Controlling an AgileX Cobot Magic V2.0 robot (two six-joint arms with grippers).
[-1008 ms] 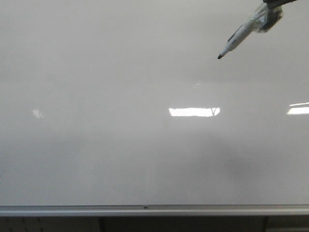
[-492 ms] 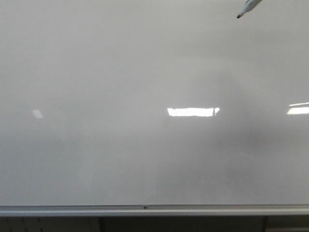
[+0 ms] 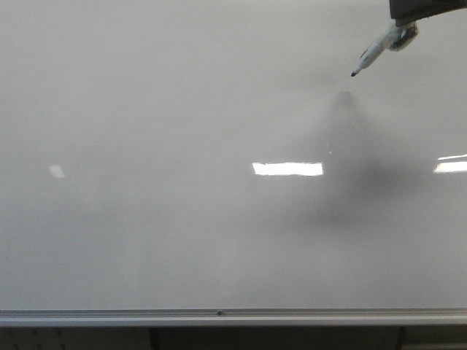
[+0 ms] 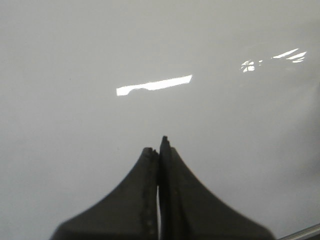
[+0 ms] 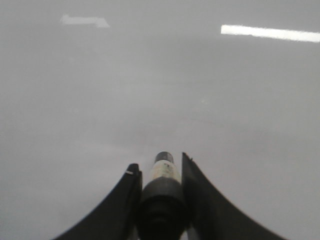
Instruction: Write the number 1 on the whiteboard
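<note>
The whiteboard (image 3: pixel 182 146) fills the front view, glossy pale grey, with a silver rail (image 3: pixel 219 316) along its bottom edge. No number 1 stroke shows on it. My right gripper (image 5: pixel 159 167) is shut on a white marker (image 3: pixel 376 52) with a black tip. In the front view the marker hangs at the upper right, its tip pointing down-left close to the board, with a grey shadow beneath it. The marker also shows end-on between the fingers in the right wrist view (image 5: pixel 162 175). My left gripper (image 4: pixel 158 150) is shut and empty, facing the bare board (image 4: pixel 150 50).
Bright rectangular light reflections (image 3: pixel 287 168) lie across the board's middle, with another at the right edge (image 3: pixel 451 166) and a small one at the left (image 3: pixel 56 171). Dark space shows under the rail.
The marker first rose almost out of the top right of the front view, then came back down. Its tip now sits a little right of and higher than one second ago.
</note>
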